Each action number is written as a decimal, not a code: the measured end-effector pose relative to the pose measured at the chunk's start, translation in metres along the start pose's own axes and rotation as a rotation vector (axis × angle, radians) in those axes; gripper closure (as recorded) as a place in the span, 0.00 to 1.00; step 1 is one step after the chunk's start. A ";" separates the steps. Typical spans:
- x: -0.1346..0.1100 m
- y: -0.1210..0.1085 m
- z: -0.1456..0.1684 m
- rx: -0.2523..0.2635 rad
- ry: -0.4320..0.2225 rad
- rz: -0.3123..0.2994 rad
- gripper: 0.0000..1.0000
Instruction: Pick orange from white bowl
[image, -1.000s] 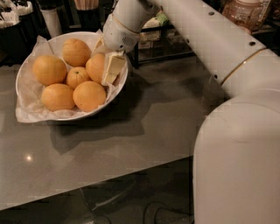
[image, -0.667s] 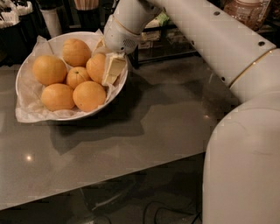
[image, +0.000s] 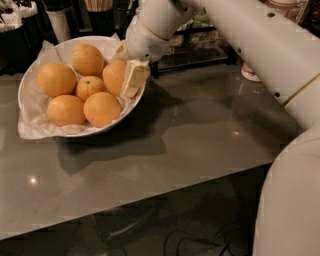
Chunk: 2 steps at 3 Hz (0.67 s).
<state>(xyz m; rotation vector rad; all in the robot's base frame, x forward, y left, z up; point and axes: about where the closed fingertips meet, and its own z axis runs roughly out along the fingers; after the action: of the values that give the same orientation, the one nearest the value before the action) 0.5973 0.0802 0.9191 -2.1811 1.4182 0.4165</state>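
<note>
The white bowl (image: 30, 107), lined with crumpled white paper, stands at the back left of the grey table and holds several oranges. My gripper (image: 132, 79) reaches down into the bowl's right side. It sits against the large orange (image: 113, 75) nearest the right rim and covers that orange's right flank. A smaller orange with a dark stem dot (image: 90, 86) lies in the middle of the bowl. Other large oranges lie at the left (image: 56, 79), back (image: 87, 59) and front (image: 102, 108).
The grey table (image: 190, 145) runs to a front edge with dark floor and cables below. Dark containers and cups (image: 60, 20) stand behind the bowl. A dark rack (image: 200, 45) stands behind the arm. My white arm (image: 260, 45) crosses the upper right, and its large body (image: 290, 200) fills the lower right.
The large arm segment at the lower right has swung further right. The gripper stays at the same orange on the bowl's right side, and that orange has shifted slightly right.
</note>
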 end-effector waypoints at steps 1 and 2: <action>-0.003 -0.001 -0.001 0.000 0.000 0.000 1.00; -0.039 0.021 -0.027 0.081 -0.078 -0.067 1.00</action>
<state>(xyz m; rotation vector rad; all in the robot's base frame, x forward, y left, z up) 0.5615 0.0876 0.9565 -2.1178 1.2949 0.4087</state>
